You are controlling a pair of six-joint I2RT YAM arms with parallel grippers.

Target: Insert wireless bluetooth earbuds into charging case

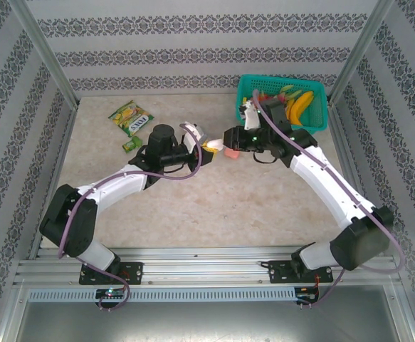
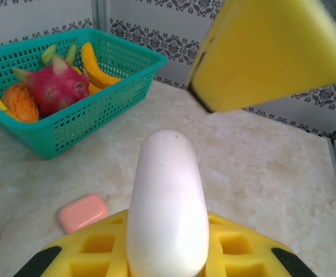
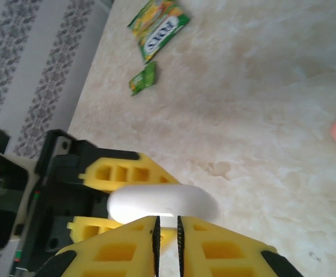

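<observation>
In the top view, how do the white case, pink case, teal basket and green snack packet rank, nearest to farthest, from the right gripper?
1. white case, held by the left gripper, and pink case, on the table: both beside the right gripper; too close to call.
2. teal basket, behind, to the right.
3. green snack packet, far left.

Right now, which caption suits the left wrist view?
White rounded plastic case held between the yellow fingers of the left tool; pink rounded case and teal plastic fruit basket on the marble table.
</observation>
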